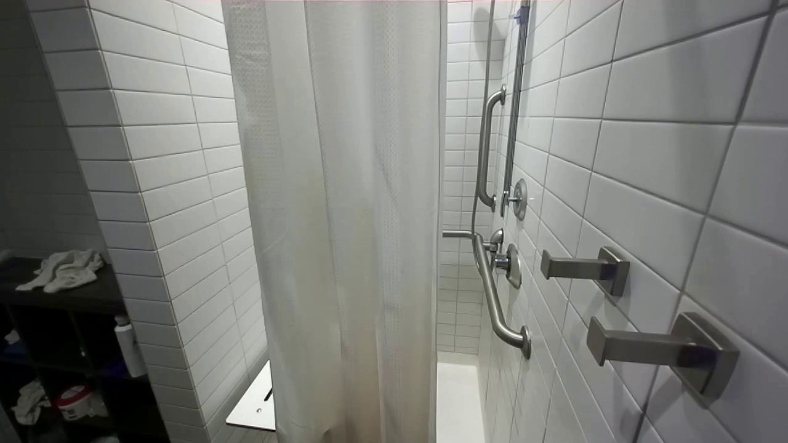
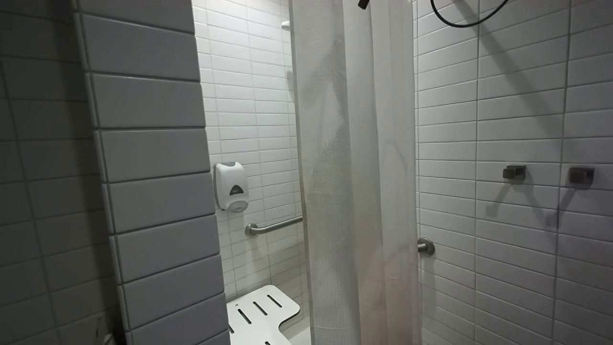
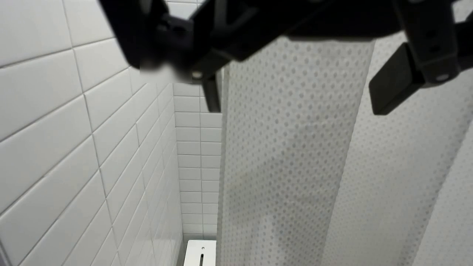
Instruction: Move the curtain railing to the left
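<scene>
The curtain railing, an off-white curtain with vertical folds [image 1: 351, 203], hangs past the top of the picture in both exterior views [image 2: 335, 191]. Its lower part has a brownish stain. In the wrist view the dotted curtain [image 3: 281, 177] fills the right side. My gripper [image 3: 297, 111] comes in from the top of that view with its jaws wide apart. One finger [image 3: 211, 94] is just left of the curtain's edge, the other [image 3: 393, 81] over the folds. I cannot tell whether either touches the fabric. A dark tip [image 2: 364, 4] shows in an exterior view, perhaps a finger.
A tiled wall [image 3: 99, 129] stands left of the curtain. A white slatted bench [image 2: 261, 309] is behind it. Grab bars [image 1: 500, 301] and square hooks [image 1: 665, 351] stick out of the right wall. A soap dispenser [image 2: 232, 187] hangs inside. A dark cable [image 2: 467, 21] loops overhead.
</scene>
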Controlling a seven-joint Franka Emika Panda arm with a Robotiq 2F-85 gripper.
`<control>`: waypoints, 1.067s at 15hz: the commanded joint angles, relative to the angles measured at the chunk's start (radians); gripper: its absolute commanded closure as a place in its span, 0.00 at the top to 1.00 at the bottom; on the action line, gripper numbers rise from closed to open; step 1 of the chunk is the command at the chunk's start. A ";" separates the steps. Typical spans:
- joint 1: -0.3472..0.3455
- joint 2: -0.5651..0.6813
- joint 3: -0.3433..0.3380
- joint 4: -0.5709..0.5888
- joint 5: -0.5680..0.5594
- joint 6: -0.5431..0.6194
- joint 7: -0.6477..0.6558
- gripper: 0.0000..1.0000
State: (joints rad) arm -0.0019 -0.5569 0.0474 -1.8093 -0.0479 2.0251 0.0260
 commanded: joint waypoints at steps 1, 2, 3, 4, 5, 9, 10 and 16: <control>0.004 -0.009 0.009 0.001 -0.006 0.024 0.011 1.00; 0.003 -0.020 0.020 -0.005 -0.005 0.066 0.034 1.00; 0.001 -0.030 0.031 -0.009 -0.001 0.102 0.061 1.00; -0.004 -0.039 0.048 -0.015 0.001 0.161 0.103 1.00; -0.014 -0.049 0.066 -0.021 -0.007 0.211 0.145 1.00; -0.079 -0.030 0.162 0.020 -0.041 0.400 0.334 1.00; -0.111 -0.019 0.190 0.042 -0.056 0.431 0.394 1.00; -0.308 0.048 0.308 0.232 -0.147 0.406 0.707 1.00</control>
State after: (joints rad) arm -0.2333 -0.5674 0.3101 -1.7002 -0.1460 2.4634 0.6139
